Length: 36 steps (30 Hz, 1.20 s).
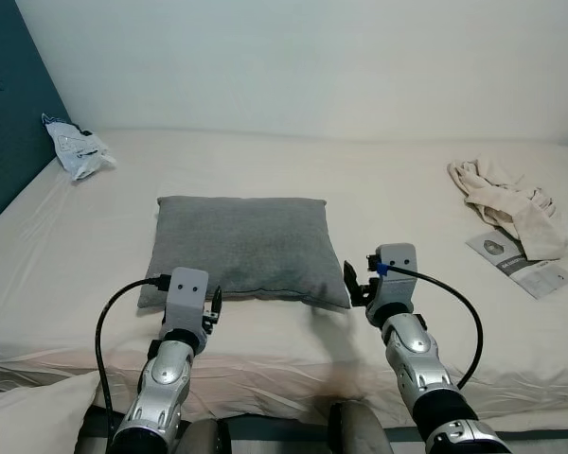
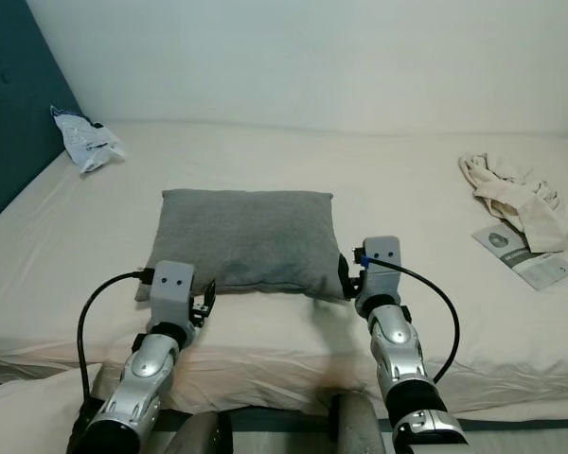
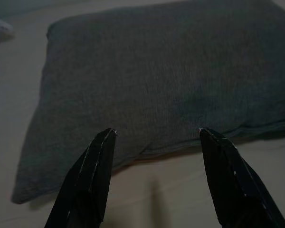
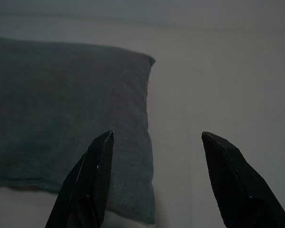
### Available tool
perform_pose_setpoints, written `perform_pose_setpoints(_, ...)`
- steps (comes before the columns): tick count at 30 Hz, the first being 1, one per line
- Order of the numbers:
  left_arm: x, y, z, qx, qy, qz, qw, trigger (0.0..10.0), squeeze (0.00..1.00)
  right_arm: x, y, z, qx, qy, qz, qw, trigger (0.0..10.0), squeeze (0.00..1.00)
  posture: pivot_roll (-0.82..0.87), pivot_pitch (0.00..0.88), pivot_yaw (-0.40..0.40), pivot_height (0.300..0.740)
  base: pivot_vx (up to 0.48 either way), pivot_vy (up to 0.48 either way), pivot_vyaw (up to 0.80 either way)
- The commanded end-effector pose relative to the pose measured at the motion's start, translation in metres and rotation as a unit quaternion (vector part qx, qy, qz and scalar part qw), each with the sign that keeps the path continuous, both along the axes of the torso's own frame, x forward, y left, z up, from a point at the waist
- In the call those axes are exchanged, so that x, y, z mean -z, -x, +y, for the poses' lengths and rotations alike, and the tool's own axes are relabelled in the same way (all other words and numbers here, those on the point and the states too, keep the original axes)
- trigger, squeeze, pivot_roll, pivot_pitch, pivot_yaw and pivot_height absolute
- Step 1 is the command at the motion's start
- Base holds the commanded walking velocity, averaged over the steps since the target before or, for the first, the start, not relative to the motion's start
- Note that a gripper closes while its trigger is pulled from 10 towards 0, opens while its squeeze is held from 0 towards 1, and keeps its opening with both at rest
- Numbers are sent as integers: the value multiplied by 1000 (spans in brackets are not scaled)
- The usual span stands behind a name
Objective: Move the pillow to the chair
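A grey square pillow [image 1: 241,241] lies flat on the cream bed [image 1: 379,180], near its front edge. Both arms reach forward over that edge. My left gripper [image 1: 214,305] hovers just short of the pillow's near left part, and in the left wrist view it [image 3: 156,130] stands open, its black fingers [image 3: 92,180] framing the pillow's front seam [image 3: 180,147]. My right gripper [image 1: 353,281] is at the pillow's near right corner. It [image 4: 156,134] is open too, with the pillow's right edge [image 4: 142,142] lying between its fingertips. Neither gripper holds anything.
A white plastic bag [image 1: 78,148] lies at the bed's far left by the teal headboard [image 1: 9,113]. A crumpled beige cloth [image 1: 511,200] and a printed leaflet [image 1: 523,261] lie on the right. A white pillow [image 1: 28,411] sits low at the left, below the bed edge.
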<state>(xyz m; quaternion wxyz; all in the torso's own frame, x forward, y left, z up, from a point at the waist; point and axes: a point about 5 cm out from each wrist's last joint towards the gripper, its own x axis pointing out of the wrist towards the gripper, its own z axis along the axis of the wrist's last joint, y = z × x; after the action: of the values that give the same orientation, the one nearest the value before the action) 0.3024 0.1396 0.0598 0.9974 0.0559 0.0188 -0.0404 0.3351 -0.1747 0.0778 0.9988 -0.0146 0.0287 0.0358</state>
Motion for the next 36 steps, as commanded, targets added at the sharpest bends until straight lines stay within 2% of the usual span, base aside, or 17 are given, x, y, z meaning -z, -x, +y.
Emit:
perform_pose_setpoints(1,-1,0,6,-1,-9,0,1000,10000,0,1,1,-3,4,-5,-1,1000,10000,0,12,91,11,576,0,0,0)
perform_pose_setpoints(3,-2,-1,8,-2,-10,-1,1000,10000,0,-1,0,-4,3,-4,-4,1000,10000,0,12,91,11,572,0,0,0)
perform_pose_setpoints(7,-12,-7,17,-4,-22,-13,1000,10000,0,-10,-9,-11,-5,23,-2,1000,10000,0,46,178,6,572,0,0,0)
perform_pose_setpoints(10,-17,-11,21,-6,-23,-17,1000,10000,0,-17,-13,-13,-20,-3,-14,1000,10000,0,57,203,6,572,0,0,0)
perform_pose_setpoints(11,-22,-13,23,-6,-26,-25,999,10000,0,-21,-16,-16,-18,-7,-14,1000,10000,0,75,243,8,572,0,0,0)
perform_pose_setpoints(12,-28,-16,25,-7,-29,-34,999,10000,0,-24,-20,-20,-12,-12,-12,1000,10000,580,84,262,8,572,0,0,0)
perform_pose_setpoints(13,-34,-19,26,-5,-31,-45,999,10000,0,-26,-23,-22,-5,-12,-9,1000,10000,706,98,287,10,572,0,0,0)
perform_pose_setpoints(14,-34,-19,26,-5,-31,-45,999,10000,0,-26,-23,-22,-5,-12,-9,1000,10000,706,98,287,10,572,0,0,0)
perform_pose_setpoints(15,-45,-22,28,-2,-34,-63,997,10000,0,-32,-28,-24,-6,-22,-12,1000,10000,1000,111,314,12,572,0,0,0)
perform_pose_setpoints(17,-49,-23,29,0,-35,-68,997,10000,0,-34,-29,-24,-10,-26,-15,1000,10000,1000,111,314,12,572,0,0,0)
perform_pose_setpoints(19,-67,-25,32,5,-33,-99,995,10000,0,-45,-35,-21,-28,-47,-30,998,10000,1000,138,346,13,572,0,0,0)
perform_pose_setpoints(20,-67,-25,32,5,-33,-99,995,10000,0,-45,-35,-21,-28,-47,-30,998,10000,1000,138,346,13,572,0,0,0)
perform_pose_setpoints(23,-90,-25,35,16,-36,-139,989,10000,0,-57,-43,-12,-73,-65,-37,994,10000,1000,160,370,11,572,0,0,0)
perform_pose_setpoints(27,-102,-21,35,22,-30,-160,986,10000,0,-62,-46,-6,-116,-62,-36,991,10000,1000,177,374,9,572,0,0,0)
perform_pose_setpoints(32,-104,-14,35,26,-25,-160,986,10000,0,-67,-50,-5,-133,-74,-27,988,10000,1000,186,378,5,572,0,0,0)
perform_pose_setpoints(35,-91,-15,38,32,-24,-126,991,10000,0,-67,-52,-12,-103,-92,-5,990,10000,1000,192,382,2,572,0,0,0)
perform_pose_setpoints(36,-86,-18,40,33,-33,-111,993,10000,0,-67,-52,-14,-94,-94,-1,991,10000,678,195,384,0,572,0,0,0)
